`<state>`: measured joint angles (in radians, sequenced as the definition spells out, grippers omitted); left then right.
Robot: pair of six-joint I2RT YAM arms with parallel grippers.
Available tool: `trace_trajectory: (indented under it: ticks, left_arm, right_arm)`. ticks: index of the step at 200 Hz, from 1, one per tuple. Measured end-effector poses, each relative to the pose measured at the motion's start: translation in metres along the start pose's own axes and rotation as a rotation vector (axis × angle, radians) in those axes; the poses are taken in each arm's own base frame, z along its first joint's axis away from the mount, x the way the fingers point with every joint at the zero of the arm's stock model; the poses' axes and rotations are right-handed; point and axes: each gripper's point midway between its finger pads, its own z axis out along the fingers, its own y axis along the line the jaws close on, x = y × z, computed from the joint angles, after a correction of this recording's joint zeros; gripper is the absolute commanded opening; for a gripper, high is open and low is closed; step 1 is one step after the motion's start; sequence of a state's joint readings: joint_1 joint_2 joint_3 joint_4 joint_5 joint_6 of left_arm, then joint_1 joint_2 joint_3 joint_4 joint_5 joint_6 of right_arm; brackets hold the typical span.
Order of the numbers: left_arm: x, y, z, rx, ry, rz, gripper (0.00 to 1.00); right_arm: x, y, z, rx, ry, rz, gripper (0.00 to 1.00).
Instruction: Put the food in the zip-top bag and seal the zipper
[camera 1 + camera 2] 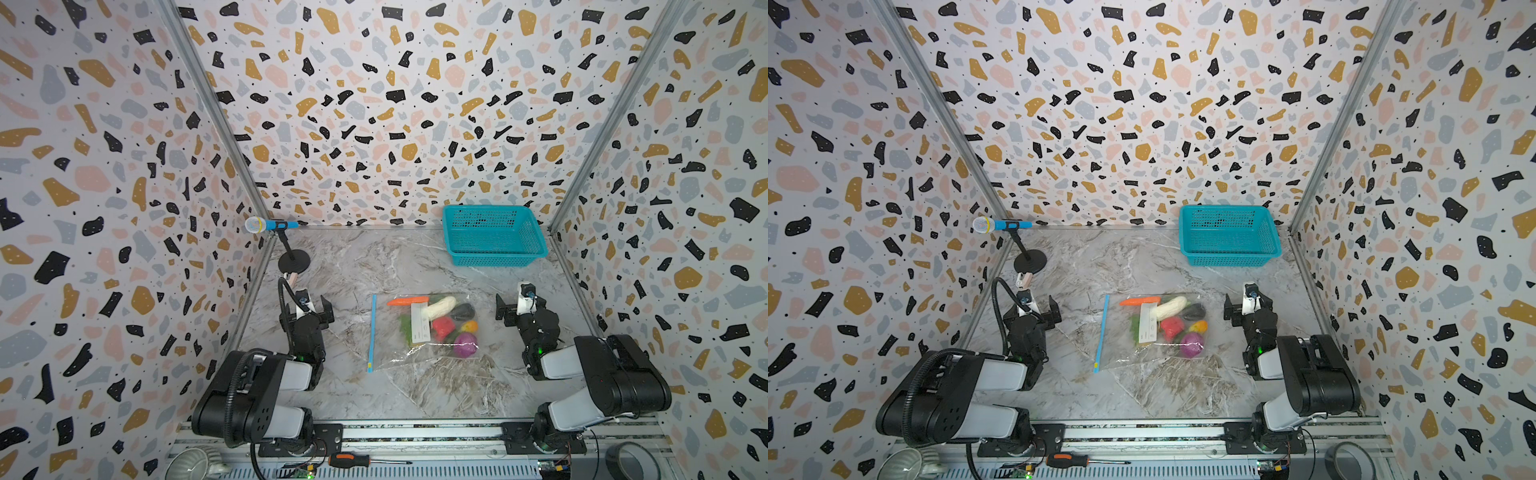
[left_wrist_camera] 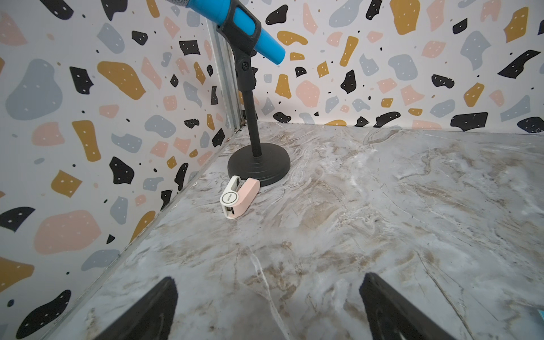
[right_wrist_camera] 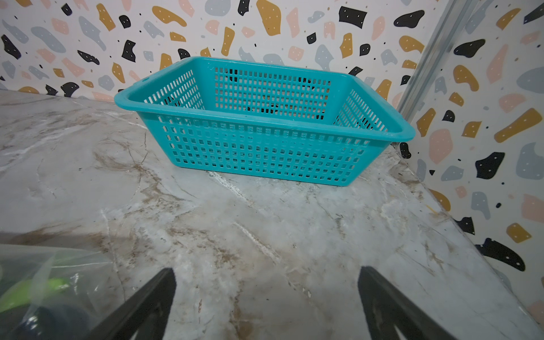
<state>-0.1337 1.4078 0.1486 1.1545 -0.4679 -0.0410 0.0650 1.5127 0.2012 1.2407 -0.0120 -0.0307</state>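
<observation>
The left hand [image 1: 309, 311] stands at the left of both top views, jaws spread wide and holding nothing. Its wrist view shows a microphone stand and a small pink-and-white object ahead of it. The right hand [image 1: 521, 309] stands at the right, also spread wide and empty. It is near the bag's right edge, and a corner of the bag shows at the lower left of its wrist view.

Between the hands, at the lower middle of the top views, the bag [image 1: 395, 353] lies flat on the worktop, touched by neither. The food [image 1: 444, 327] is bunched inside it, towards its right side. No piece lies loose on the worktop, and the basket [image 1: 486, 207] at the upper right looks empty.

The zipper [image 1: 372, 332] runs straight along the bag's left edge, with its slider [image 1: 369, 367] at the lower end. Filling looks done. The strip lies flat and seems closed, but whether it is sealed along its whole length is too fine to tell. If it is, nothing is left.
</observation>
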Motion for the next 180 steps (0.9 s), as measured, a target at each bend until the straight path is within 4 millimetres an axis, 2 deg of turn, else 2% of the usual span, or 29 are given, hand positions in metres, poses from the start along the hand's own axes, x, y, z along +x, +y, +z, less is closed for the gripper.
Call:
trace_trajectory:
  ticks: [85,123,180]
  left_arm:
    - [0.0,0.0,0.0,0.003,0.0,0.0,1.0]
    - [0.0,-0.01,0.0,0.063,0.001,0.012,0.99]
    - [0.0,-0.014,0.0,0.087,0.001,0.022,0.99]
  right_arm:
    - [0.0,0.0,0.0,0.0,0.0,0.0,0.99]
    - [0.0,0.0,0.0,0.0,0.0,0.0,0.99]
    - [0.0,0.0,0.0,0.0,0.0,0.0,0.99]
